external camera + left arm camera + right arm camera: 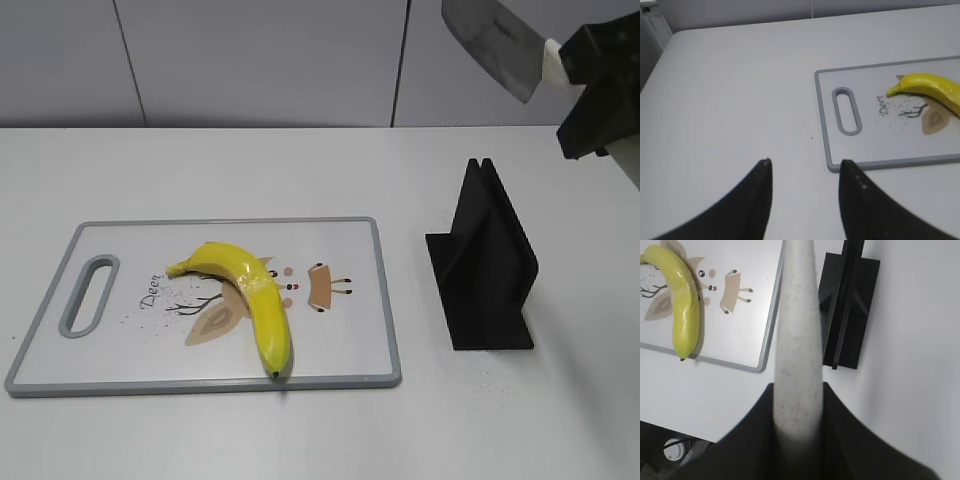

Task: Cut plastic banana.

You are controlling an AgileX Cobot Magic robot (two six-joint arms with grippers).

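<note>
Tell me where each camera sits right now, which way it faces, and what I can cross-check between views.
Exterior: in front of the table, slanting down at the cutting board, plastic banana and black knife stand; right gripper holds the knife top right.
Left wrist: high over bare table, facing the board's handle end; open left gripper at bottom.
Right wrist: high up, looking down the knife handle at stand and board.
Shared: banana and board appear in all three.

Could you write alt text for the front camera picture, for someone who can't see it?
A yellow plastic banana lies on a grey-rimmed cutting board; the right end effector holds a knife high above an empty black knife stand.
</note>
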